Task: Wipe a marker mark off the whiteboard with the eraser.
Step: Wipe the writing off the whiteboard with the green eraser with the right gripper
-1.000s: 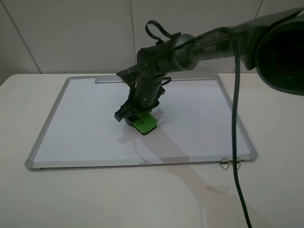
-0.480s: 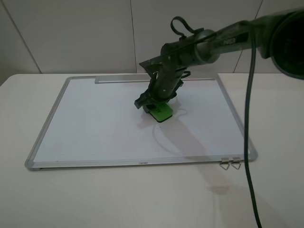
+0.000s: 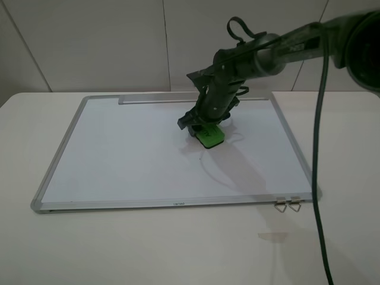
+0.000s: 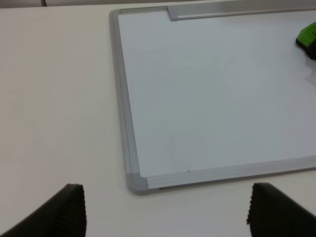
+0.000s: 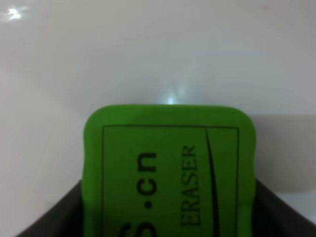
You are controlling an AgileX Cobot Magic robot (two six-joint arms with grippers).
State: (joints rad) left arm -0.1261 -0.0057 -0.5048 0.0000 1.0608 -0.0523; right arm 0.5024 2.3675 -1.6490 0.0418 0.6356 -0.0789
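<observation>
The whiteboard (image 3: 119,148) lies flat on the pale table. My right gripper (image 3: 205,127) reaches in from the right and is shut on the green eraser (image 3: 210,136), pressing it onto the board right of centre. The right wrist view shows the eraser (image 5: 170,168) with its dark lettering between the dark fingers (image 5: 281,212), and white board (image 5: 148,49) beyond it. I cannot pick out the marker mark; it is hidden or too faint. My left gripper (image 4: 170,217) hovers open off the board's near-left corner, and the eraser (image 4: 308,39) shows at that picture's edge.
A grey tray strip (image 3: 154,99) runs along the board's far edge. Two metal clips (image 3: 288,205) sit at its near right corner. A clear scrap of tape (image 3: 272,236) lies on the table in front. A black cable (image 3: 314,178) hangs down at the right.
My right gripper has slid the eraser across the board to the right and toward the far edge. The left gripper's earlier position is not shown.
</observation>
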